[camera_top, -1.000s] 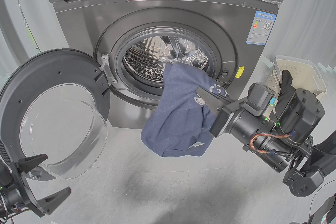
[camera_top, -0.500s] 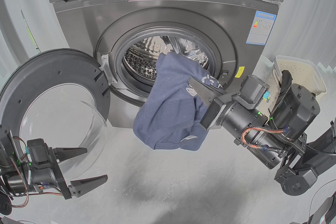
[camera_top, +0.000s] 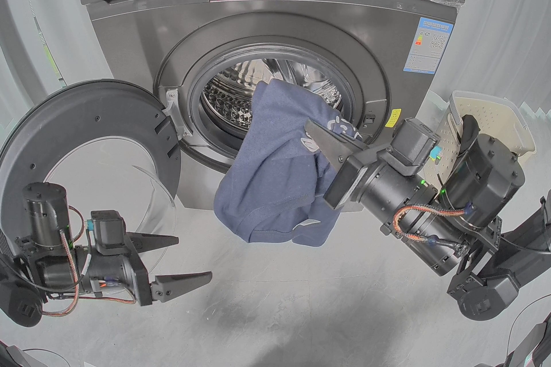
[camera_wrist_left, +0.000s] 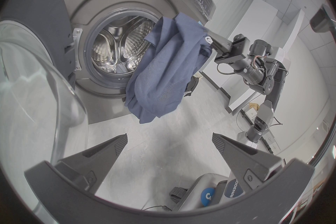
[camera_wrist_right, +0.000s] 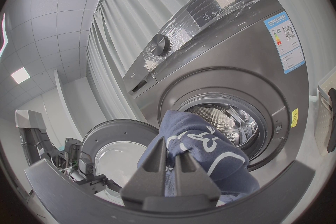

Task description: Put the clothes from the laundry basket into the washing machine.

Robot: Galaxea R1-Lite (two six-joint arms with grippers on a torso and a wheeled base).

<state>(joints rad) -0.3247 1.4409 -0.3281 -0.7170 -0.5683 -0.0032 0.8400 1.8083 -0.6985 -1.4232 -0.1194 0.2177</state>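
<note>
Head view: a navy blue garment [camera_top: 275, 167] is seen hanging in front of the open mouth of the washing machine [camera_top: 143, 35]. Its upper fold is raised to the level of the drum [camera_top: 235, 98] opening and overlaps the lower right part of the rim. The rest is draped down past the front panel, above the floor [camera_top: 287, 299]. The garment is gripped by the right end effector [camera_top: 313, 132], which is clenched on a bunch of cloth carrying a white print. In the right wrist view the two fingers are seen pressed close together with the fabric pinched between them, and the drum is seen just behind the cloth. Whether any of the garment lies inside the drum cannot be told.

The round door [camera_top: 69, 121] is swung wide open on the robot's left, hinged at the left edge of the opening. The left end effector [camera_top: 192, 258] is held low in front of this door, with its fingers spread apart and nothing grasped. It is kept well apart from the garment, which is seen beyond its open fingers in the left wrist view.

A pale perforated laundry basket [camera_top: 499, 121] is placed beside the machine on the robot's right and is partly hidden by the right arm. A dark piece of clothing [camera_top: 468, 136] is draped over its near rim
</note>
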